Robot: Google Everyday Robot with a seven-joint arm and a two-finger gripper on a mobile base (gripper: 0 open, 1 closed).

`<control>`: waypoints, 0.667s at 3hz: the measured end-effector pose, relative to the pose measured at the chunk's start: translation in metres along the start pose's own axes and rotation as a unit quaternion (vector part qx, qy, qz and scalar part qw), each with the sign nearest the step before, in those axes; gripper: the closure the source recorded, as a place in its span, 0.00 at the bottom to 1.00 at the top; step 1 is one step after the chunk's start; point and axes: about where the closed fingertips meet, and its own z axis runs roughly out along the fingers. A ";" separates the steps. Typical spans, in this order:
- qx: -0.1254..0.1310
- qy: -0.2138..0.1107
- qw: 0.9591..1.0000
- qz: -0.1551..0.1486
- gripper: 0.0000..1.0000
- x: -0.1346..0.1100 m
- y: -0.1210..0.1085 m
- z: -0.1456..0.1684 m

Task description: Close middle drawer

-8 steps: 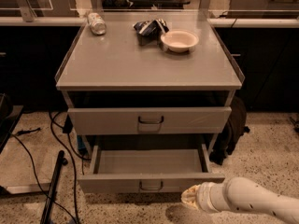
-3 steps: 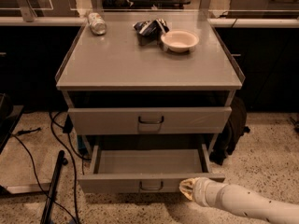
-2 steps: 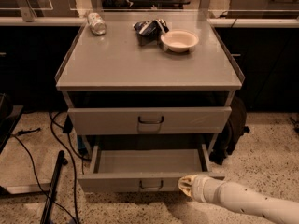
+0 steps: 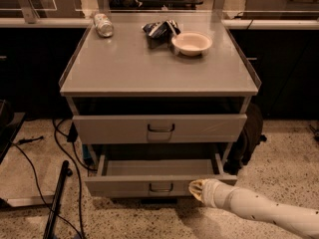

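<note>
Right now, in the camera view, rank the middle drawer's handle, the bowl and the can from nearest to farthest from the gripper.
The gripper is low, at the right end of the middle drawer front.
1. Drawer handle: just left of it.
2. Bowl: on the cabinet top, right side.
3. Can: far left corner of that top.

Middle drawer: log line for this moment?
grey metal middle drawer: pulled out | gripper: at its front, right of dark handle | status: not closed

We see gripper (image 4: 192,187) shift up and left, below front edge of desk (image 4: 149,68) near right corner, now at middle drawer (image 4: 119,185) front, right of handle (image 4: 161,187). Drawer slightly further in.
</note>
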 end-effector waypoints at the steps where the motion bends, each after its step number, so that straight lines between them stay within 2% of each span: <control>1: 0.021 0.000 1.000 -0.006 1.00 0.001 -0.020 0.012; 2: 0.035 0.005 0.999 -0.012 1.00 0.002 -0.043 0.025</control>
